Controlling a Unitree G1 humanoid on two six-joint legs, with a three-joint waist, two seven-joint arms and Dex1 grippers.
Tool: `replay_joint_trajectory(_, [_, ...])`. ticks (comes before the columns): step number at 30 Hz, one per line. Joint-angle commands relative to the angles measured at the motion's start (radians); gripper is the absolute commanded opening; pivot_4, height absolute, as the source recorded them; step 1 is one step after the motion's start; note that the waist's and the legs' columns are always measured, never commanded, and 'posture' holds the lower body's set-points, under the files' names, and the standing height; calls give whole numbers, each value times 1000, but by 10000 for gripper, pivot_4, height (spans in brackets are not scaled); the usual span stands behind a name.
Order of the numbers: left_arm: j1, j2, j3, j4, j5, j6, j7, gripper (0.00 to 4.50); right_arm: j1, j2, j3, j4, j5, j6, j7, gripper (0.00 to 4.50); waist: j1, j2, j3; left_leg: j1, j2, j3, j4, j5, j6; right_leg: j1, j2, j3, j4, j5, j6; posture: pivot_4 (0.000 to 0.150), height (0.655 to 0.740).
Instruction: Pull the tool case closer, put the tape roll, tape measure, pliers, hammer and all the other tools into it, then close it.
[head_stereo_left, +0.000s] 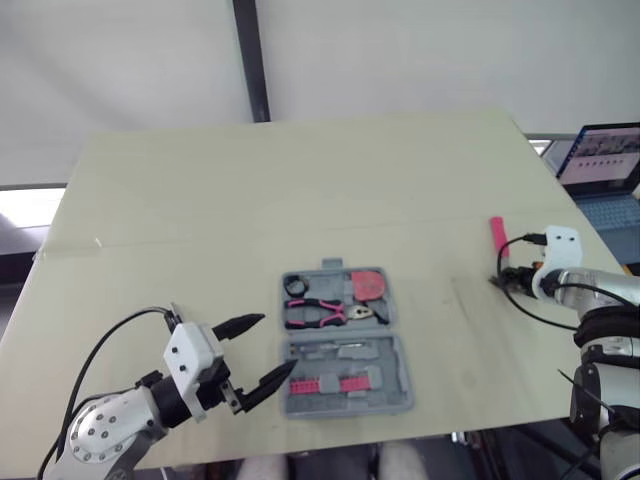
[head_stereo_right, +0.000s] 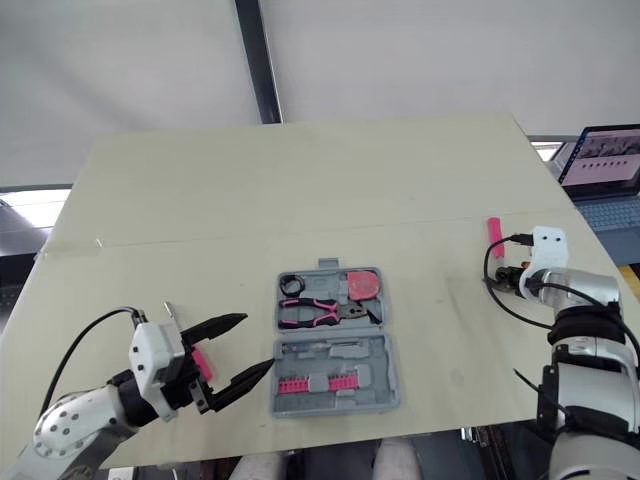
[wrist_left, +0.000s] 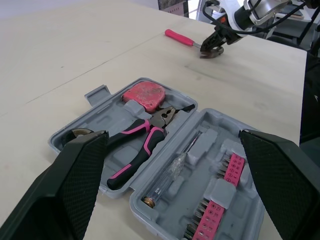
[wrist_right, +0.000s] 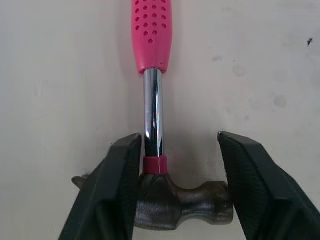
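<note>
Straddling the hammer (wrist_right: 152, 45) well right of the tool case (head_stereo_left: 340, 345), our right gripper (wrist_right: 177, 145) parted, hammer head partly hidden under it, our left gripper (head_stereo_left: 272, 345) spread wide, empty, just left of the case

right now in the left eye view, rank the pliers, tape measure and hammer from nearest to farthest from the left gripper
Measured from the left gripper:
1. pliers, in the far half of the open tool case, towards its left side.
2. tape measure, in the same half, at its right corner.
3. hammer, outside the case, far off to the right on the table.
</note>
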Motion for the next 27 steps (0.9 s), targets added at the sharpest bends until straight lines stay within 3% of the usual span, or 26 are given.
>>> replay_joint_trajectory(1, [2,1,0,-37,-14,-12,-4,45000,-5,-8,-3,3,-9,8,9,28027,-1,0,0,0,0,0,0,0,0,0,0,0,0,0,0,1500,7400])
replay_joint_trajectory(14, [55,-15,-10,10,21,-91,-36,45000,39,-4,70,-59,-53,12,68,28027,-1,0,0,0,0,0,0,0,0,0,0,0,0,0,0,1500,7400])
replay_joint_trajectory(17, [57,-17,-11,14,26,-100,-39,45000,30,1,79,-52,-62,5,71,19227,-1,0,0,0,0,0,0,0,0,0,0,0,0,0,0,1500,7400])
replay_joint_trajectory(21, [56,-19,-13,12,30,-101,-35,45000,19,3,80,-37,-65,-1,67,567,2,-1,0,0,0,0,0,0,0,1,0,0,-1,0,0,1500,7400])
replay_joint_trajectory(27, [37,-18,-25,-3,29,-75,-17,45000,20,4,70,-37,-60,13,66,567,2,-1,0,0,0,0,0,0,0,1,0,0,-1,0,0,1500,7400])
